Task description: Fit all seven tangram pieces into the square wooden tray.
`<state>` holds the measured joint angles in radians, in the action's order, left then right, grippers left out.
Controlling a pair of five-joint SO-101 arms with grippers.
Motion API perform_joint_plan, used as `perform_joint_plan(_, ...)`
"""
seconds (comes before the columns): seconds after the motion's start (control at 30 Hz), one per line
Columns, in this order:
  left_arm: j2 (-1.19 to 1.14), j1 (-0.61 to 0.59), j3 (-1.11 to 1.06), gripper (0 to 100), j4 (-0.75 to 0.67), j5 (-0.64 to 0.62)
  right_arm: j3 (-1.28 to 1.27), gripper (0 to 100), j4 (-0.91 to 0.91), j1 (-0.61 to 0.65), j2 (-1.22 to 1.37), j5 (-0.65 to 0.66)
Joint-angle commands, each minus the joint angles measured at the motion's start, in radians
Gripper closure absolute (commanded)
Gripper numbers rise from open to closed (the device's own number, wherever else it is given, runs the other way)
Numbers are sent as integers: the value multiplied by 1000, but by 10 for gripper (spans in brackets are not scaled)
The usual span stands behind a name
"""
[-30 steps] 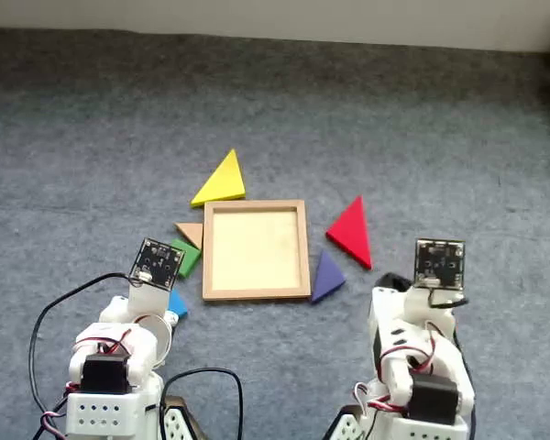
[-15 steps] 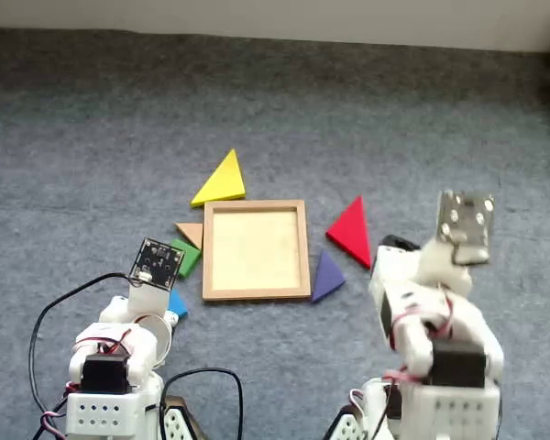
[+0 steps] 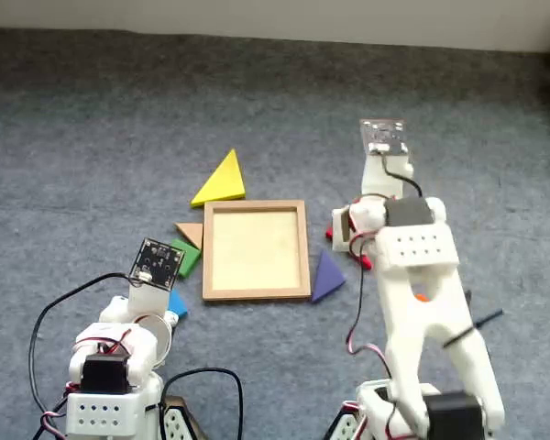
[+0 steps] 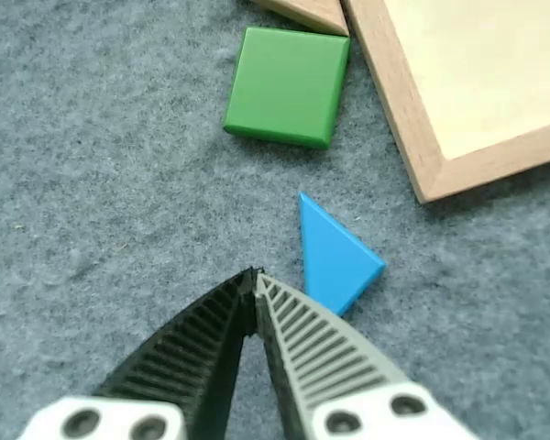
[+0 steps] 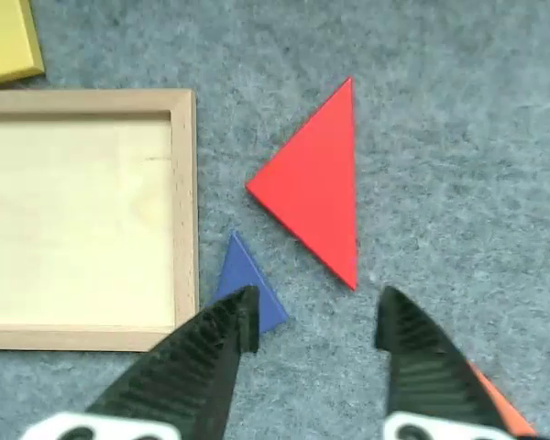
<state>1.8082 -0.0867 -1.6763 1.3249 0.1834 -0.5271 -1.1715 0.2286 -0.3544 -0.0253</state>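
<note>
Red triangle [image 5: 316, 188] lies just ahead of my right pincer [image 5: 316, 310], jaws apart. In my wrist view one jaw overlaps the dark blue triangle [image 5: 243, 275] beside it, without touching it.

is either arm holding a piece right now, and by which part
Nothing is held. The left tool is shut and empty beside the light blue triangle; the right tool is open near the red triangle, gripping nothing.
</note>
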Motion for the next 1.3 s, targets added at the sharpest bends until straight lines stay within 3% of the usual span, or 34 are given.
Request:
perform_joint_plan(0.0,8,-12,-21,993,5,-9,110,668,21,12,96,-6)
perform_joint_plan(0.33,8,-12,-21,993,5,-9,328,667,22,76,450,-3)
perform_joint_plan(0.7,8,-12,-21,993,5,-9,484,667,22,88,676,23)
perform_joint_plan(0.87,8,-12,-21,993,5,-9,484,667,22,81,734,75)
perform_joint_plan(1.27,8,-12,-21,993,5,-9,484,667,85,36,739,64)
